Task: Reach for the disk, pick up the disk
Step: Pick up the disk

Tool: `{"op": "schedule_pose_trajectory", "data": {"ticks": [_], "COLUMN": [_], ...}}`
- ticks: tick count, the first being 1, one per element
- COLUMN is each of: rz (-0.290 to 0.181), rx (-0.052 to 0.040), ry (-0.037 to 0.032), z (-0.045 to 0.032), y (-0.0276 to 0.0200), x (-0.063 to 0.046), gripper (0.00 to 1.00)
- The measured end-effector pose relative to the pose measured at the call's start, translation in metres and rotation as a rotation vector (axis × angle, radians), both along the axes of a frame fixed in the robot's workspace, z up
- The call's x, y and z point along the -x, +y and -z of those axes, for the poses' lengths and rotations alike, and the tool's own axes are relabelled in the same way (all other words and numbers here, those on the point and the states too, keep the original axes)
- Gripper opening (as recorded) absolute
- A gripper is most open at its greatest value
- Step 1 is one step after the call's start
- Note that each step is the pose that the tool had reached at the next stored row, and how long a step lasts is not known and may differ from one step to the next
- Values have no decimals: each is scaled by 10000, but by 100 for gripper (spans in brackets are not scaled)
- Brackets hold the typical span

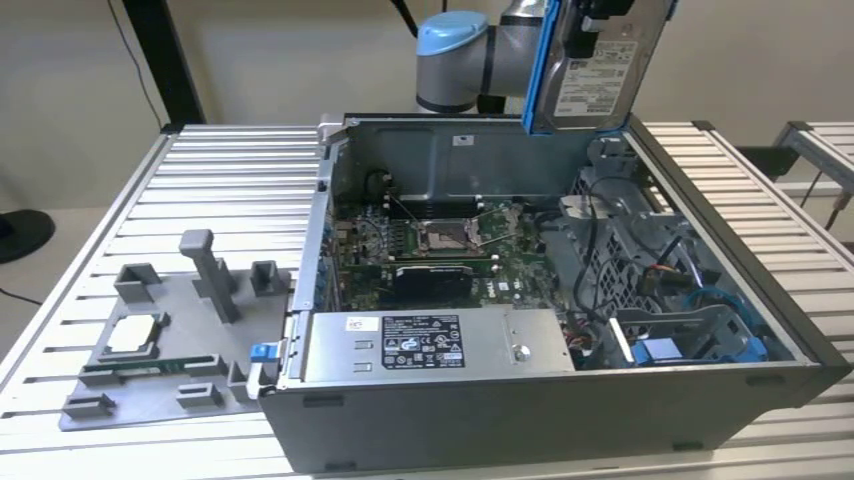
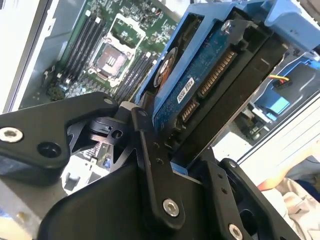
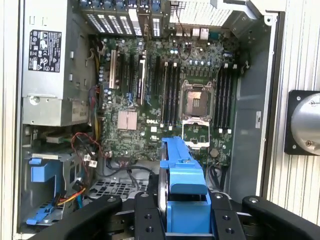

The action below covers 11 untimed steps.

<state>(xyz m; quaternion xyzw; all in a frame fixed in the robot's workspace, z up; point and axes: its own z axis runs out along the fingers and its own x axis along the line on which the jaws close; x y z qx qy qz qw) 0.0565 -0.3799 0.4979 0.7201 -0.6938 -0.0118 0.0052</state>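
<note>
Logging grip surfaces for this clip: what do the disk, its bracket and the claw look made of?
The disk: likely brushed metal, silver-grey with a white paper-like label. Its bracket: probably moulded plastic, bright uniform blue. The claw, shut on the disk: matte black links with silver fasteners; metal or plastic is unclear.

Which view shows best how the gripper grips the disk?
The second wrist view: the fingers clamp the disk near its connector edge. The first wrist view shows its blue bracket end-on; the exterior view shows its label, raised above the case.
</note>
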Motion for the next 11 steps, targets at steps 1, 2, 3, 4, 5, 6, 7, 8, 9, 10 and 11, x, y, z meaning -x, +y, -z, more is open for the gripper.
{"op": "schedule_pose_trajectory", "data": {"ticks": [1, 2, 3, 4, 5, 6, 7, 8, 9, 10, 11], "rz": [0, -1, -1, 0, 0, 0, 0, 0, 1, 0, -1], "rx": [0, 0, -1, -1, -1, -1, -1, -1, -1, -1, -1], "ry": [0, 0, 0, 0, 0, 0, 0, 0, 0, 0, 0], "z": [0, 0, 0, 0, 0, 0, 0, 0, 0, 0, 0], "y": [0, 0, 0, 0, 0, 0, 0, 0, 0, 0, 0], "x": [-28, -56, -84, -113, -141, -167, -195, -221, -250, -277, -302], "gripper": [0, 0, 0, 0, 0, 0, 0, 0, 0, 0, 0]}}
